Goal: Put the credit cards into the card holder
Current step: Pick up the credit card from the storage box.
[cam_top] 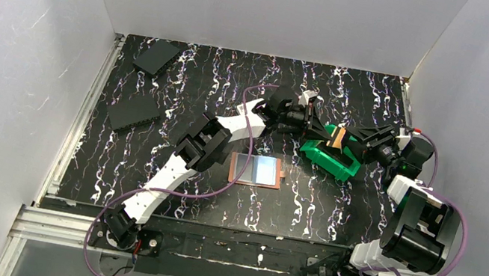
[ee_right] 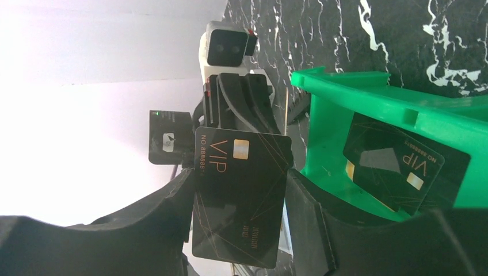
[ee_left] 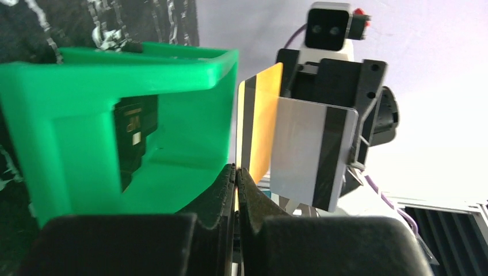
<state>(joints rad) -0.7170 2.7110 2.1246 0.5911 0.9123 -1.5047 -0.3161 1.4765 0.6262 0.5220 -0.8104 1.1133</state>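
Pinching gold card (ee_left: 262,121) in left gripper (ee_left: 236,171) beside green bin (ee_left: 75,144). Clamping black VIP card (ee_right: 241,207) in right gripper (ee_right: 239,179).

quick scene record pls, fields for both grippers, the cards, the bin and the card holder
left gripper: jaws shut on the gold card, beside the bin
right gripper: black vip card held between its jaws
green bin: more black cards lying inside
card holder: open flat on the table, apart from both grippers, no card seen in it
cards in view: at least four, none in the holder yet
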